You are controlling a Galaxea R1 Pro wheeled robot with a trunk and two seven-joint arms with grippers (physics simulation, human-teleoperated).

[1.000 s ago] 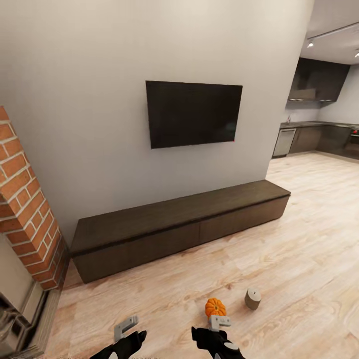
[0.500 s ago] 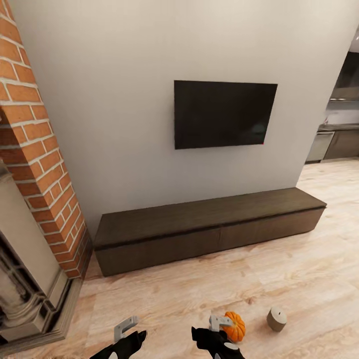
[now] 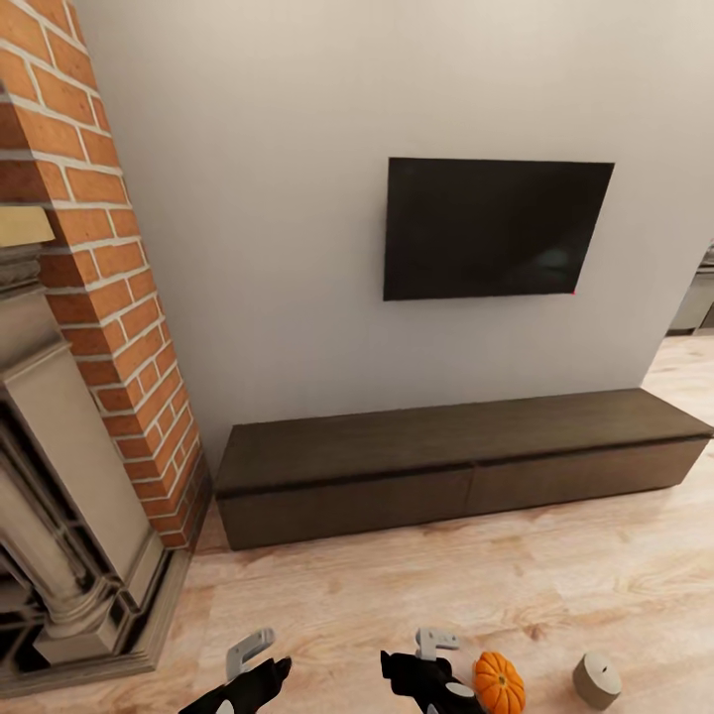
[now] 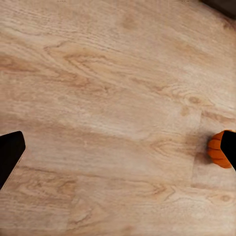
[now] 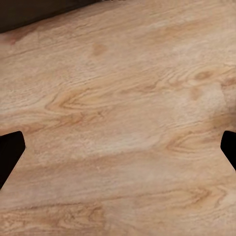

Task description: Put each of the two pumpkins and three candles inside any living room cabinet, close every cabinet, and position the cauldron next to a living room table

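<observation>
One pumpkin [image 3: 499, 682], small, orange and ribbed, sits on the wood floor just right of my right gripper [image 3: 433, 650]. In the left wrist view a slice of the pumpkin [image 4: 215, 149] shows beside one fingertip. A pale stubby candle [image 3: 596, 680] stands on the floor to the pumpkin's right. The long dark-brown cabinet [image 3: 466, 476] runs along the wall ahead, both fronts closed. My left gripper [image 3: 253, 656] hangs low at the bottom of the head view. Both grippers are open over bare floor, left [image 4: 118, 152] and right [image 5: 118, 150], holding nothing. The cauldron is out of view.
A brick fireplace [image 3: 109, 297] with a stone surround fills the left side, close to the cabinet's left end. A black TV [image 3: 496, 228] hangs on the grey wall above the cabinet. Open wood floor [image 3: 397, 585] lies between me and the cabinet.
The camera has turned left: fireplace comes further into view, kitchen slides out at right. Pumpkin and candle now sit lower and further right in the picture. Both grippers keep their places and stay open.
</observation>
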